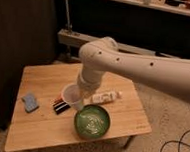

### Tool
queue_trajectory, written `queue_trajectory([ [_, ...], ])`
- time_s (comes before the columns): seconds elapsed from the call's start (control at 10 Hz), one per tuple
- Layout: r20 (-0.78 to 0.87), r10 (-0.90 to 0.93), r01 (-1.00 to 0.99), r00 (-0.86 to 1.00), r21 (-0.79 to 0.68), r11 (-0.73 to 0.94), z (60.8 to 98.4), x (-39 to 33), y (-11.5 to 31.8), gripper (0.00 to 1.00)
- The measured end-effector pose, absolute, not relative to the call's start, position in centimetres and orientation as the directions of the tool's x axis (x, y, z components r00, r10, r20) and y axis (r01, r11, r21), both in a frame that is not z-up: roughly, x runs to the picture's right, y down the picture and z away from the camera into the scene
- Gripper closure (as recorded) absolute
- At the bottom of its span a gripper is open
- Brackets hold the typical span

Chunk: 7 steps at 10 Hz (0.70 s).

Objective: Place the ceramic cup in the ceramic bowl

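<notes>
The ceramic cup (69, 94) is small, pale and tapered. It hangs tilted at the end of my arm, well above the table, with its mouth facing the camera. My gripper (79, 93) is shut on the cup's right side and is mostly hidden under the white wrist. The ceramic bowl (92, 122) is dark green with lighter rings inside. It sits on the wooden table near the front edge, just right of and below the cup. The cup is beside the bowl's upper left rim, not inside it.
A white tube (105, 96) lies behind the bowl. A blue sponge (30, 102) is at the table's left and a dark red-and-black item (60, 106) lies left of the bowl. The wooden table (38, 131) has dark cabinets behind it and floor to the right.
</notes>
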<state>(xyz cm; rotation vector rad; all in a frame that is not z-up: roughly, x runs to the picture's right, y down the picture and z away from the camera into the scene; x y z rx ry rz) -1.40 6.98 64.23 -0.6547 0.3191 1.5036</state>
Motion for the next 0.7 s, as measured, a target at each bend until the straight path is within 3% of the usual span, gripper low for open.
queue_trajectory([
  [0.3,-0.621,0.781,-0.979,-0.066,-0.110,-0.170,67.3,4.8,10.2,1.00],
  [0.7,-0.680,0.725,-0.970,-0.109,-0.088,-0.228,72.1,5.4,14.2,1.00],
])
